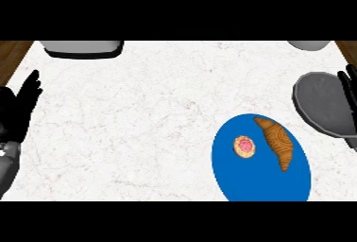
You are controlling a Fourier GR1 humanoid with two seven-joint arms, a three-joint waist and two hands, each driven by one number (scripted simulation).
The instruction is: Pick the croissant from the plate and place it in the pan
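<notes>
White marble counter (140, 118). Croissant (276, 142) untouched on blue plate (237, 182), just inboard of the right hand (349, 85), fingers straight, holding nothing, over the grey pan (324, 104). Left hand (21, 106) rests open. Grasp not begun; next, reach inward.

Pan (326, 106) and right hand (349, 85) cut by right edge, plate (233, 182) by bottom band.

The desk (140, 123) looks like white marble with faint veins, smooth; the plate (241, 182) is plain matt blue; the pan (324, 106) is matt grey; the croissant (277, 142) is brown and ridged.
</notes>
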